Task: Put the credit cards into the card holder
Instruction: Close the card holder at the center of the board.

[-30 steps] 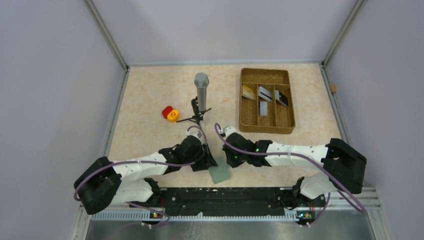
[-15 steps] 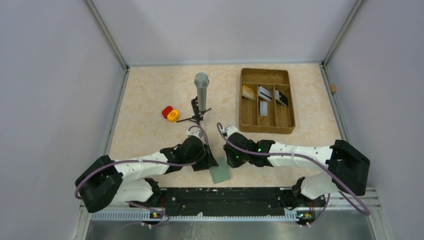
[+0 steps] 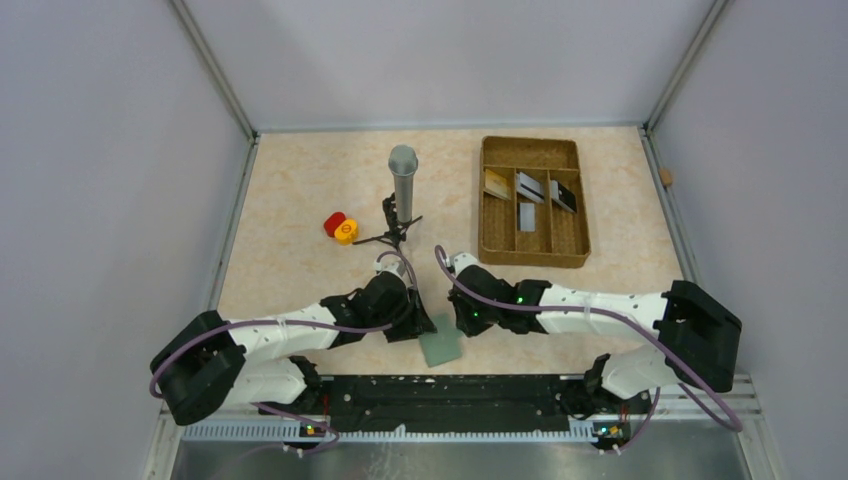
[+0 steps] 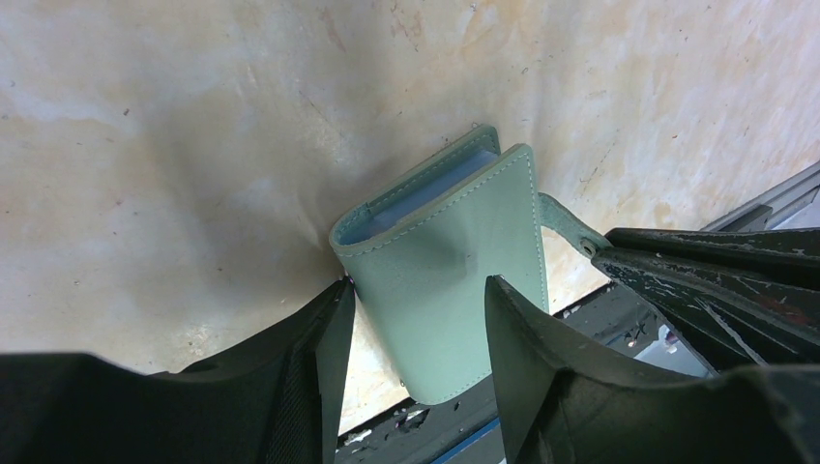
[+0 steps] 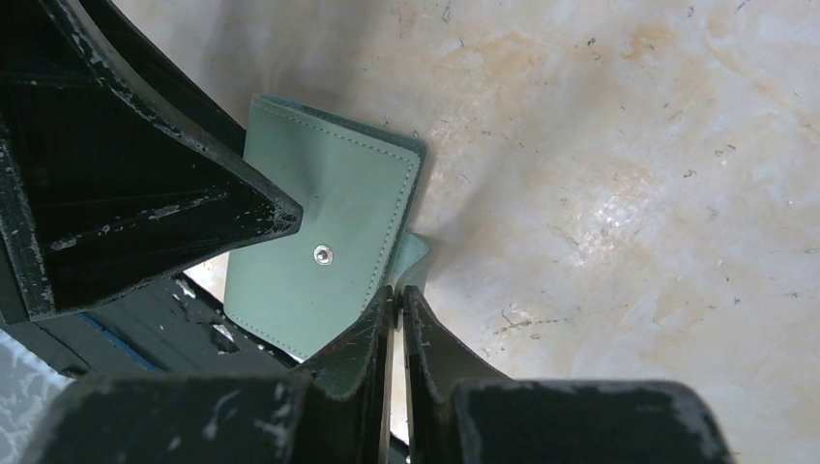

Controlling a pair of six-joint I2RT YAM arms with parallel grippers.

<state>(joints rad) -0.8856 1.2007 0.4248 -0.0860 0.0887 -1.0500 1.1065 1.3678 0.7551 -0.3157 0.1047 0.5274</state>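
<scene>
step: unsnap card holder (image 4: 435,232) | left gripper (image 4: 418,283) wide, straddling it | right gripper (image 5: 398,295) pinching closing tab (image 4: 566,217) | tip: peel tab slowly, left braces holder

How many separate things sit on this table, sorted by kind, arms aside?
credit cards: 4
card holder: 1
tray: 1
microphone on its stand: 1
small pieces, red piece and yellow piece: 2
Total: 9
</scene>
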